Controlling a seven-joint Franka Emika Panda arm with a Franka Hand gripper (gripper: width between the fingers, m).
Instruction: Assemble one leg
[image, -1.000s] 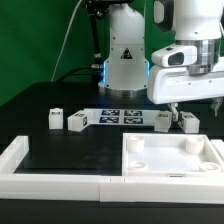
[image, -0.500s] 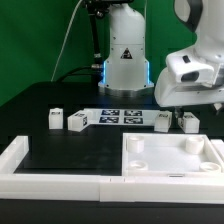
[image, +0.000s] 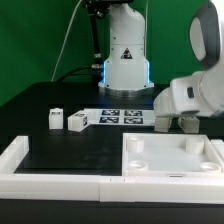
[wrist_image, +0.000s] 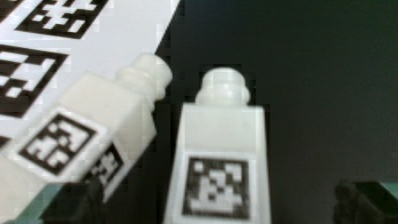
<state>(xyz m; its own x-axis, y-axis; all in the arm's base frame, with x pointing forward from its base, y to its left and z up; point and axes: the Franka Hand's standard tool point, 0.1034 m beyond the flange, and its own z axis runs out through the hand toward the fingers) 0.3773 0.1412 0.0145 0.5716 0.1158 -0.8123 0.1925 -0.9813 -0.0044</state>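
White plastic leg (wrist_image: 221, 150) sits on the black desk (wrist_image: 329, 80) right under your wrist.
It looks light, rigid and slick: take its flat flanks below the rounded peg. A twin leg (wrist_image: 98, 125) crowds one flank, the other is free. The jaws are apart.

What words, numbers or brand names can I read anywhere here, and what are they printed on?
Readable words, numbers or brands: none in either view.
The legs carry black-and-white square markers: patterns, not letters.
The marker board bears the same kind of squares and no text.
The robot base: no print can be made out; anything there is too small to tell.
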